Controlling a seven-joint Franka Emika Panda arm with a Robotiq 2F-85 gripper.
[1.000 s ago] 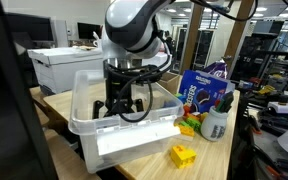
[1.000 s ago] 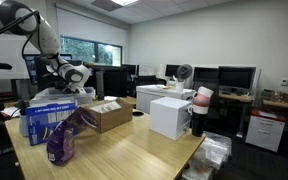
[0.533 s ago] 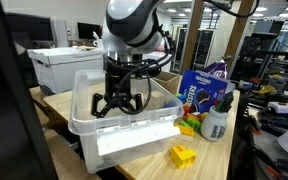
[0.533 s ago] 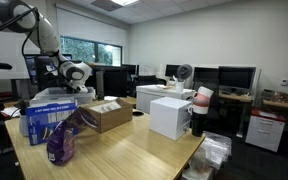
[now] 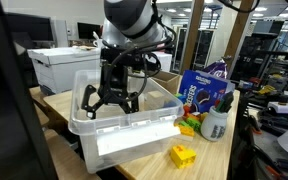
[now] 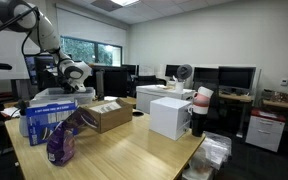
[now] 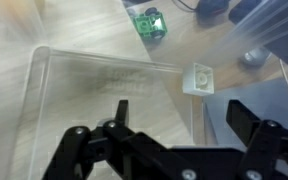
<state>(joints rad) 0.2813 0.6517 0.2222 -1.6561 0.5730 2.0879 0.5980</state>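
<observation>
- Hand (image 5: pixel 112 108) spread wide and empty, nothing between the fingers.
- Poised over the clear plastic bin (image 5: pixel 124 127), fingertips about level with its rim; hard to say whether dipped inside or just above.
- Bin standing upright near the edge of the table (image 5: pixel 149 168), open at the top; floor of it apparently bare in the wrist view.
- Probably light for its bulk: thin, see-through walls, nothing visible inside to weigh it down.
- Likely somewhat flexible at the walls, stiffer along the rolled rim and at the corners.
- Smooth, glossy plastic, so judged slippery under a pinch; liable to slide on the wood if nudged sideways.
- Too broad to span across, by the look of it; best hold judged to be one wall at the rim, a finger inside and a finger outside, near a corner for stiffness.
- Risk of tipping if lifted by one wall only.
- Close outside the bin: a white block (image 7: pixel 201 78) just beside the corner, a green toy (image 7: pixel 148 22) farther off, a yellow block (image 5: pixel 183 155) in front, a blue box (image 5: pixel 197 92) at the side.
</observation>
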